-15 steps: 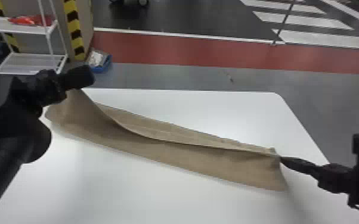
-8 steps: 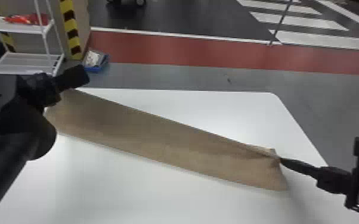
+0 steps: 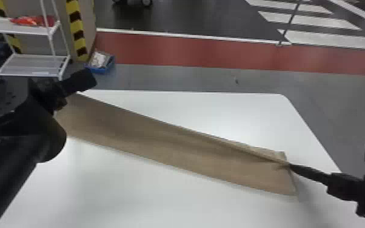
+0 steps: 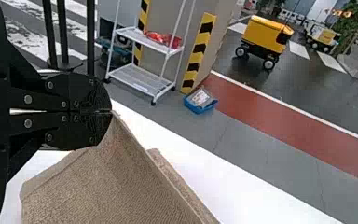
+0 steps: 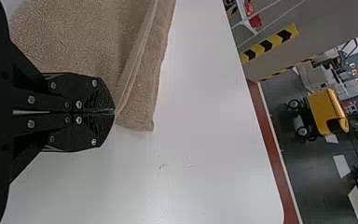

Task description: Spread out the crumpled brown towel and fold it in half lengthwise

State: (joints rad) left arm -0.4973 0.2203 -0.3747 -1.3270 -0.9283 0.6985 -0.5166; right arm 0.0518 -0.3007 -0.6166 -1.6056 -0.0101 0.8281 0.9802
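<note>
Brown towel [image 3: 166, 142] lies as a long strip slantwise over white worktop [image 3: 172, 197], far left to near right. Left claw [image 3: 80, 81] closed, pinching towel at its far left end; wrist view has a second layer under the pinched part. Right claw [image 3: 291, 165] also closed, pinching the right end's edge, with a second layer peeking out along the far side. White shelf [image 3: 30, 65], blue bin [image 3: 101, 70] on floor beyond.
</note>
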